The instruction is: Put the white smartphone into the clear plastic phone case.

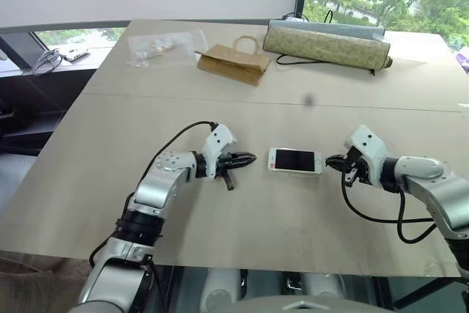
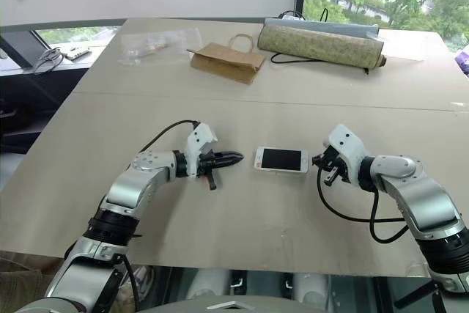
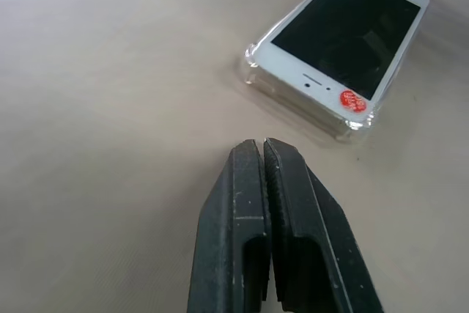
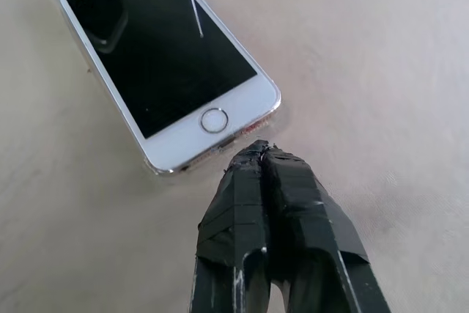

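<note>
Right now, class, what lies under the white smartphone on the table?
The clear plastic phone case sits beneath the white smartphone, its transparent rim showing around the edges. The case's back panel and the table under it are covered by the phone.

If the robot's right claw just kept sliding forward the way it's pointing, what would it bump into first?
Most likely the white smartphone, sitting in the clear plastic phone case. The shut right gripper points at its home-button end, very close, and it seems tilted toward the table just before it.

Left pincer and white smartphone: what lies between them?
Only bare table; the left wrist view shows the shut left pincer apart from the white smartphone, which sits in the clear plastic phone case.
</note>
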`<state>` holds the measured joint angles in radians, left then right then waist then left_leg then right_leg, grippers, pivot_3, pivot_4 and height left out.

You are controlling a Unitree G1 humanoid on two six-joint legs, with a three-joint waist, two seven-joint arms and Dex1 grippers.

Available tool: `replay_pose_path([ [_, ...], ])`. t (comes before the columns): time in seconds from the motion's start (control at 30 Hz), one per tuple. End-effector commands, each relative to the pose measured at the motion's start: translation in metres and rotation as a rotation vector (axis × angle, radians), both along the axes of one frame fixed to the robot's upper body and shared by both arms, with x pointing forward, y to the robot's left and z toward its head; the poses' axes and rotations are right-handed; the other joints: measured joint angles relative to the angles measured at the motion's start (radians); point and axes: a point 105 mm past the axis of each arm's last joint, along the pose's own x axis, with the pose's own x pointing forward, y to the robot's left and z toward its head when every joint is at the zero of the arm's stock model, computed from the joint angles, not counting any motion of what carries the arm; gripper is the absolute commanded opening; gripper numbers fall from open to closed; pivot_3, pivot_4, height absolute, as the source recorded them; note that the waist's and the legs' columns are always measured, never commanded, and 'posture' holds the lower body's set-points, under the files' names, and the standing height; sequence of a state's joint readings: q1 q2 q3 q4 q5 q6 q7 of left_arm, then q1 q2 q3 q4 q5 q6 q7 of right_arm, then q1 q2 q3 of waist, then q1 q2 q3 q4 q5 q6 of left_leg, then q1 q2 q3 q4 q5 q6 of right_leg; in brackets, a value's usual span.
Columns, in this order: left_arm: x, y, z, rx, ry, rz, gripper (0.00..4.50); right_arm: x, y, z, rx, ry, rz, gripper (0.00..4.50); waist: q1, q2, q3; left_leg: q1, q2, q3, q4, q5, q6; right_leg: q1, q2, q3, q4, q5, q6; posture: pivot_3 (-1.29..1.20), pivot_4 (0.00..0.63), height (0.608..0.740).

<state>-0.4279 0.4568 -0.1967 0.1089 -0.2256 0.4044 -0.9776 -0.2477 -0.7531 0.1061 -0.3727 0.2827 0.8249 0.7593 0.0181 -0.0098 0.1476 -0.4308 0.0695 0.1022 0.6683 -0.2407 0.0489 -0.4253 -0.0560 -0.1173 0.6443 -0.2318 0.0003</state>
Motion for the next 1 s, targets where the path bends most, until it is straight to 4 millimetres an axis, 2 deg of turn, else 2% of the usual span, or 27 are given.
replay_pose_path([
  [0.03,-0.001,-0.012,-0.009,0.022,0.015,-0.034,0.11,-0.002,0.005,0.009,-0.029,-0.044,0.046,0.00,-0.001,0.000,0.000,0.000,0.000,0.000,0.000,0.000,0.000,0.000,0.000,0.000,0.000,0.000,0.000,0.00,0.150,0.740],
  [0.13,0.000,-0.019,-0.010,0.027,0.014,-0.054,0.11,-0.004,0.009,0.007,-0.049,-0.043,0.071,0.00,-0.001,0.000,0.000,0.000,0.000,0.000,0.000,0.000,0.000,0.000,0.001,0.000,0.001,0.000,0.000,0.00,0.150,0.740],
  [0.3,0.000,-0.027,-0.009,0.024,0.007,-0.080,0.11,-0.005,0.026,0.010,-0.056,-0.062,0.135,0.00,-0.002,0.000,0.000,0.001,0.000,0.000,0.000,0.000,0.000,0.000,0.001,0.000,0.002,0.000,0.000,0.00,0.150,0.740],
  [0.67,-0.004,-0.028,-0.011,0.026,0.005,-0.089,0.11,-0.005,0.050,-0.001,-0.136,-0.068,0.253,0.00,-0.006,-0.001,-0.001,0.006,0.001,0.002,0.001,0.000,0.000,0.001,0.001,0.001,0.008,0.000,0.000,0.00,0.150,0.740],
  [0.77,-0.001,-0.021,-0.002,-0.009,-0.014,-0.064,0.11,-0.002,0.041,0.001,-0.139,-0.077,0.212,0.00,-0.007,-0.001,-0.001,0.011,0.002,0.003,0.000,0.000,0.000,0.004,0.001,0.002,0.008,0.000,0.000,0.00,0.150,0.740],
  [0.87,0.002,-0.013,0.012,-0.075,-0.032,-0.049,0.11,0.000,0.022,0.006,-0.152,-0.078,0.156,0.00,-0.006,-0.001,-0.001,0.012,0.002,0.004,0.000,0.000,0.000,0.004,0.002,0.003,0.009,0.000,0.000,0.00,0.150,0.740],
  [1.0,-0.002,-0.017,0.029,-0.166,-0.029,-0.103,0.11,0.000,0.008,0.014,-0.132,-0.073,0.125,0.00,-0.004,-0.002,0.000,0.009,0.002,0.004,0.000,0.000,0.000,0.003,0.001,0.005,0.009,0.000,-0.001,0.00,0.150,0.740],
])
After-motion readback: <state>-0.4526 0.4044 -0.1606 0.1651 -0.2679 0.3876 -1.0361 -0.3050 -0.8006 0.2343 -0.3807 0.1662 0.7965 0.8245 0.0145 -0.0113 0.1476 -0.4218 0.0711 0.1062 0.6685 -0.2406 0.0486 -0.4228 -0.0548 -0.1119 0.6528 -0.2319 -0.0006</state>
